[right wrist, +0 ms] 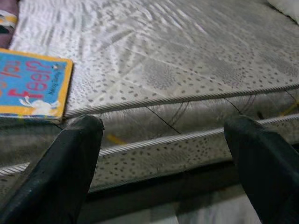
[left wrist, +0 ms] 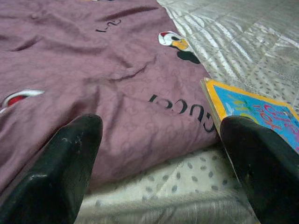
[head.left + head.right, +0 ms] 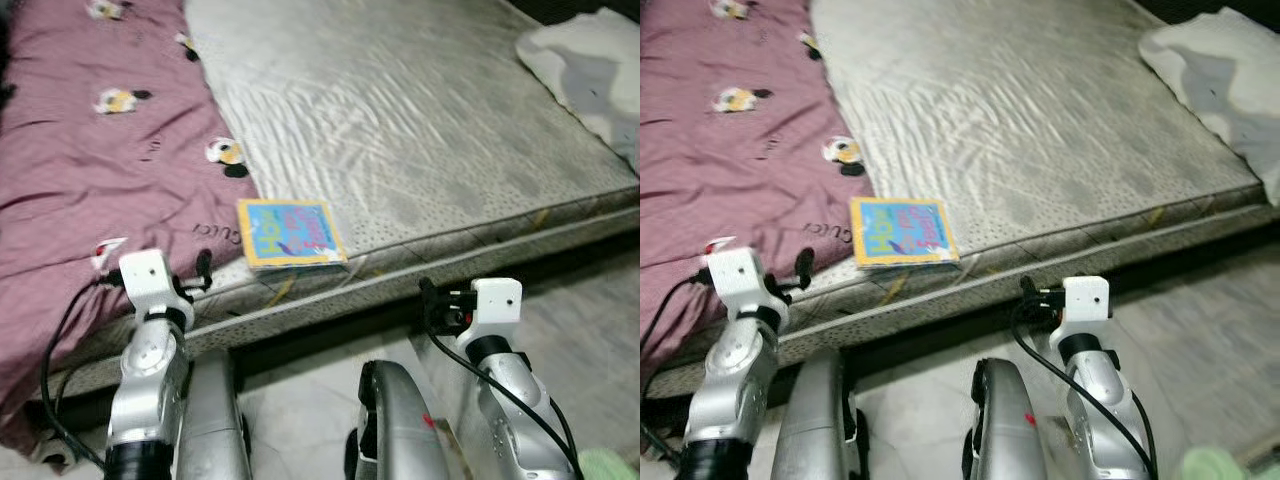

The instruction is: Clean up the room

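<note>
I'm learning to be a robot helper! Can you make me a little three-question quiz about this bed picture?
1. True or false: the blue, yellow-bordered picture book lies flat near the front edge of the grey patterned mattress.
2. What lies directly on the book's left? A) the mauve printed bedsheet B) the white crumpled cloth C) a pillow
3. Fill in: both the left gripper and right gripper have their fingers ____.

Key: 1 true; 2 A; 3 open.
</note>
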{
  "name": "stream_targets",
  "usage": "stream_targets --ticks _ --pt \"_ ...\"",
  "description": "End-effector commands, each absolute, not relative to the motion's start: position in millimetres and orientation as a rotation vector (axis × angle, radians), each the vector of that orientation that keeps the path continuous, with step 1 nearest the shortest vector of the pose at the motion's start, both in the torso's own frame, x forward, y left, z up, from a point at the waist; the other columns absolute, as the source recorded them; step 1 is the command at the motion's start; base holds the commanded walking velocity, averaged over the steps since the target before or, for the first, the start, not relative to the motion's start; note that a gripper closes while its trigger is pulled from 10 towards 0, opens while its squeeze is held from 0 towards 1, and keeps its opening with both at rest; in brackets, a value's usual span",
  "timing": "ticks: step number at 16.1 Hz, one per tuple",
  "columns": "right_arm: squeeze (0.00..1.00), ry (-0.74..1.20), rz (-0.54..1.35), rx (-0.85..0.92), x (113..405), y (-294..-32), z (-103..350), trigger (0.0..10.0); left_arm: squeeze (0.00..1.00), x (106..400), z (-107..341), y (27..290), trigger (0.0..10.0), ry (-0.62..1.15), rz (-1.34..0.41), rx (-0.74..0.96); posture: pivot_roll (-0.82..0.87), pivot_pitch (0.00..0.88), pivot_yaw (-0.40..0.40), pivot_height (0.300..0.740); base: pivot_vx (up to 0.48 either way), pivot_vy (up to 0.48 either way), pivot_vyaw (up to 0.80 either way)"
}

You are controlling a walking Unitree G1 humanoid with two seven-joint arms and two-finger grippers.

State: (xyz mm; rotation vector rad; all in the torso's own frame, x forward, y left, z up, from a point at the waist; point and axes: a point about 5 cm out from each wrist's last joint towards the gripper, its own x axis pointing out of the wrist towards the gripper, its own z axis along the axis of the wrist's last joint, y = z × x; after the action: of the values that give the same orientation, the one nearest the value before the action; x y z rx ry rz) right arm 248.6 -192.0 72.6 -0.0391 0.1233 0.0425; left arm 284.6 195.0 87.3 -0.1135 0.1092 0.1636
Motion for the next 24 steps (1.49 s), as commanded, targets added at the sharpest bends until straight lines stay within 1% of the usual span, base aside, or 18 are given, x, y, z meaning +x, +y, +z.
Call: stream_targets --ticks 1,3,5,8,12,14,15,18,21,24 --pt "0.0 0.12 0.044 -0.041 248 -194 77 10.0 0.0 287 86 199 10.0 0.127 0.181 -0.11 -0.04 0.218 -0.061 0.555 0.0 0.0 0.0" --pt "0.0 0.122 0.047 -0.053 246 -197 78 10.0 0.0 300 94 201 10.0 0.097 0.159 -0.098 -0.05 0.228 -0.066 0.535 0.0 0.0 0.0" --pt "0.0 0.114 0.017 -0.068 245 -206 85 10.0 0.0 312 99 199 10.0 0.088 0.15 -0.116 -0.08 0.25 -0.067 0.535 0.0 0.0 0.0" --pt "0.0 0.106 -0.011 -0.09 240 -213 91 10.0 0.0 327 96 182 10.0 0.125 0.09 -0.202 -0.11 0.255 -0.061 0.535 0.0 0.0 0.0" --pt "0.0 0.092 0.009 -0.127 234 -209 97 10.0 0.0 347 98 163 10.0 0.151 0.025 -0.288 -0.14 0.256 -0.058 0.535 0.0 0.0 0.0" --pt "0.0 0.095 0.008 -0.131 233 -210 98 10.0 0.0 351 97 157 10.0 0.173 0.006 -0.312 -0.15 0.259 -0.057 0.535 0.0 0.0 0.0" --pt "0.0 0.096 0.009 -0.131 233 -209 98 10.0 0.0 351 92 153 10.0 0.211 -0.009 -0.32 -0.15 0.264 -0.055 0.535 0.0 0.0 0.0" --pt "0.0 0.098 0.019 -0.131 233 -207 99 10.0 0.0 351 86 148 10.0 0.24 -0.012 -0.361 -0.15 0.268 -0.052 0.535 0.0 0.0 0.0" --pt "0.0 0.102 0.021 -0.126 234 -206 99 10.0 0.0 350 91 146 10.0 0.184 -0.002 -0.368 -0.14 0.265 -0.048 0.535 0.0 0.0 0.0" --pt "0.0 0.103 0.019 -0.122 235 -205 98 10.0 0.0 347 101 154 10.0 0.092 0.052 -0.384 -0.14 0.261 -0.042 0.535 0.0 0.0 0.0"
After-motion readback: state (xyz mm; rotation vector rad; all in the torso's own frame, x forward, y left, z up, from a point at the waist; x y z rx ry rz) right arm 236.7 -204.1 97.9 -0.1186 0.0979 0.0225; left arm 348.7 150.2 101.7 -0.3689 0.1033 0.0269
